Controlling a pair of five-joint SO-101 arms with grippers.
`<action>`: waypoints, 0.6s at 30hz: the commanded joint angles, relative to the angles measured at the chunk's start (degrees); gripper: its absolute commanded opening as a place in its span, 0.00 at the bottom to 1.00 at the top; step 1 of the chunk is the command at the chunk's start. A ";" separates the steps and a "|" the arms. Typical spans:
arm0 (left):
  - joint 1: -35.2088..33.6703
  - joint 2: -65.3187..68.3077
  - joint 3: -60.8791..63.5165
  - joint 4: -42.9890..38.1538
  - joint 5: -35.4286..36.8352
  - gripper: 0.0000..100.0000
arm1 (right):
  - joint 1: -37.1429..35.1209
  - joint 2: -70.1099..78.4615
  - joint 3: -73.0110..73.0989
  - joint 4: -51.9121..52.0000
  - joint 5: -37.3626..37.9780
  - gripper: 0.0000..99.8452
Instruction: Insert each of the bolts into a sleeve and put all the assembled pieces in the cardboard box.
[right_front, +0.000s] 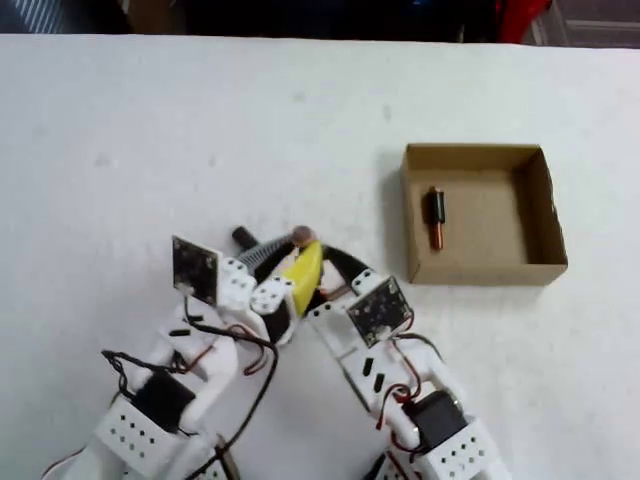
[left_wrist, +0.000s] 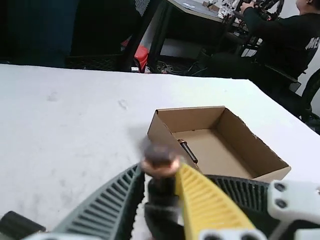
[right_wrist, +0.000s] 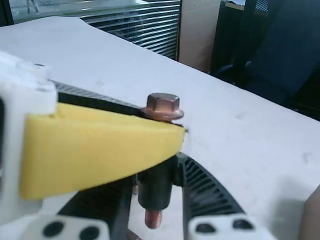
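One assembled piece (right_front: 436, 218) in cardboard box (right_front: 548, 215) | left pincer (left_wrist: 161, 175) clamped on bolt, right pincer (right_wrist: 157, 175) clamped on sleeve (right_wrist: 155, 192) | bolt (right_wrist: 162, 106) through it

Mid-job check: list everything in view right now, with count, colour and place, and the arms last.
cardboard box: one, brown, open-topped, on the table to the right of the arms.
assembled piece: one, black sleeve on a copper bolt, lying in the box near its left wall.
bolt: one, copper, held upright between the two grippers, tip poking out below its sleeve.
sleeve: one, black, around that bolt.
loose sleeve: one, black, probably a sleeve, on the table beside the grippers.
table: one, white.
left gripper: grey and yellow fingers, shut on the bolt under its head.
right gripper: black fingers, shut on the sleeve.
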 joint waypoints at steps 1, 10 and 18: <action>0.66 0.22 -0.26 0.97 2.46 0.31 | 0.57 -1.01 0.53 -2.51 0.88 0.02; 0.57 0.22 -0.70 0.97 2.64 0.37 | 0.57 -1.01 0.53 -2.33 0.88 0.02; -4.79 0.22 -4.22 0.97 2.55 0.37 | 0.57 -1.01 0.53 -2.24 0.88 0.02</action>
